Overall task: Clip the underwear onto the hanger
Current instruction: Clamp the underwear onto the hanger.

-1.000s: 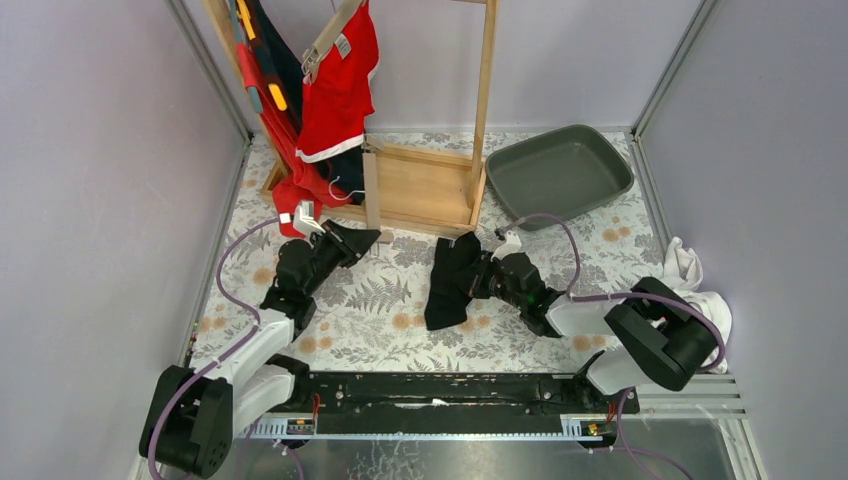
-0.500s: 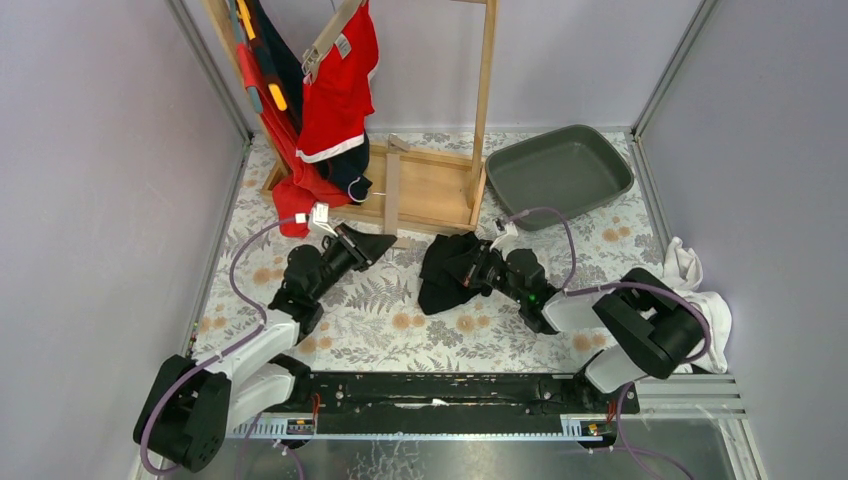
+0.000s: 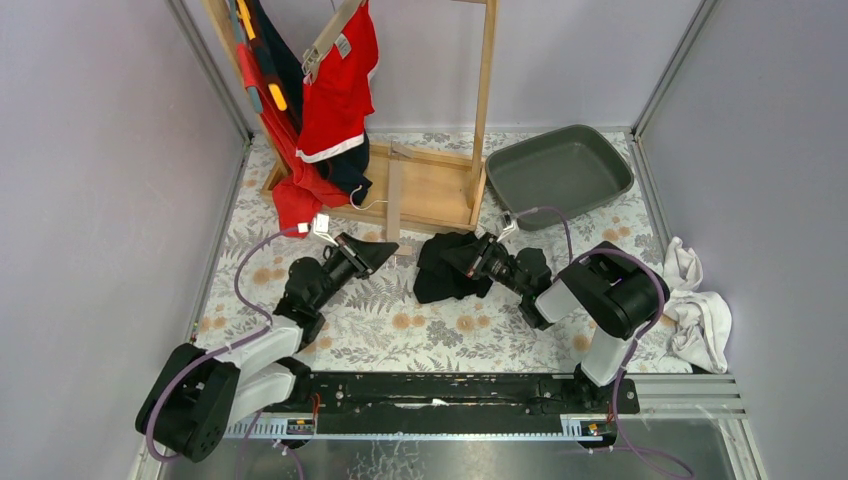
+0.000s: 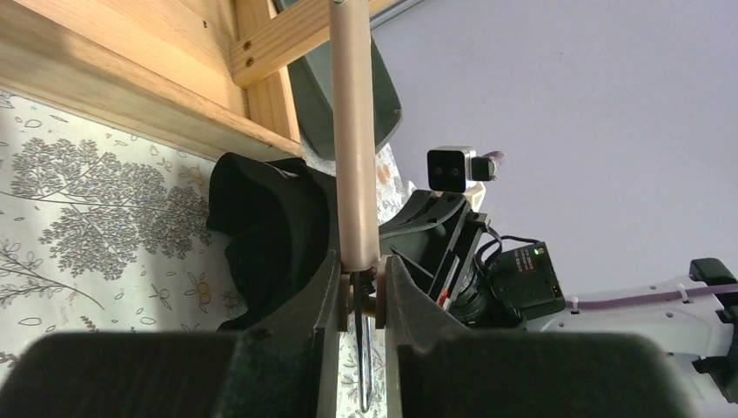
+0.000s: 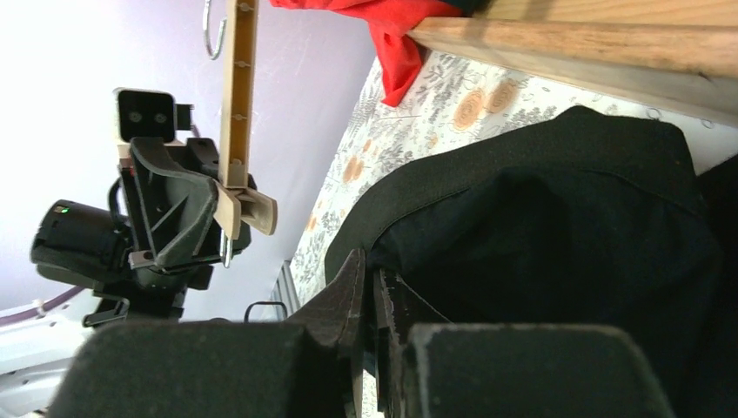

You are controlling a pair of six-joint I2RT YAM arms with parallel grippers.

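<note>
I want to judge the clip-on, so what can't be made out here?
Left wrist: the hanger runs off the top edge; the left gripper half hides its clip.
Right wrist: the black underwear is cut off at right; the right gripper hides which hem it pinches.
Top external: hanger clips too small.

Black-and-white arms (image 3: pixel 262 345) with black jaws trail lilac cables (image 3: pixel 240 275), seemingly green-lit.

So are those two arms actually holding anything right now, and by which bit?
Yes, both. The left fingers pinch the beige hanger at one end, by its clip. The right fingers pinch the black underwear at its edge.
</note>
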